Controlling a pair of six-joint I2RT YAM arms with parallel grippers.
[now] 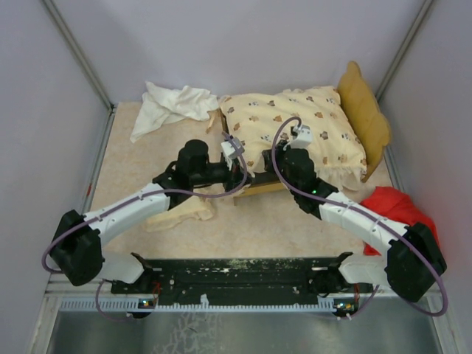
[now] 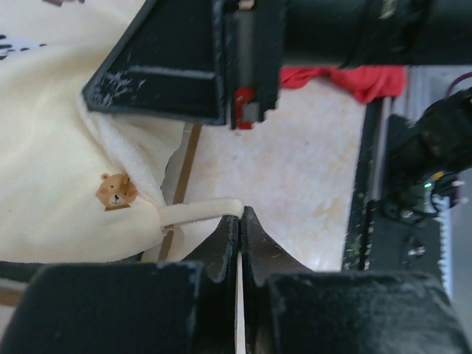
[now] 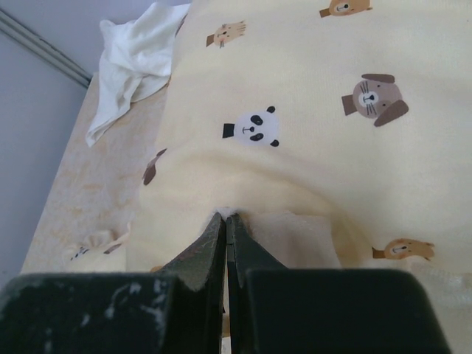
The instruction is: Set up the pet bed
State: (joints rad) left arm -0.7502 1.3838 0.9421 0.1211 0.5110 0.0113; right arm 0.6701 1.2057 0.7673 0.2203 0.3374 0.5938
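The pet bed stands at the back right, its ochre wavy headboard (image 1: 365, 110) on the right side. The cream animal-print cushion (image 1: 295, 125) lies over the frame (image 1: 265, 188). My left gripper (image 1: 237, 158) is at the cushion's near left corner, shut on a thin cream tie strap (image 2: 195, 213) of the cushion (image 2: 51, 155). My right gripper (image 3: 226, 216) is shut, pinching a fold of the cushion (image 3: 295, 88) at its near edge. A crumpled beige cloth (image 1: 181, 214) lies on the table under my left arm.
A crumpled white cloth (image 1: 173, 107) lies at the back left, also in the right wrist view (image 3: 133, 66). A red cloth (image 1: 394, 210) sits at the right beside my right arm. Grey walls close in the table on three sides.
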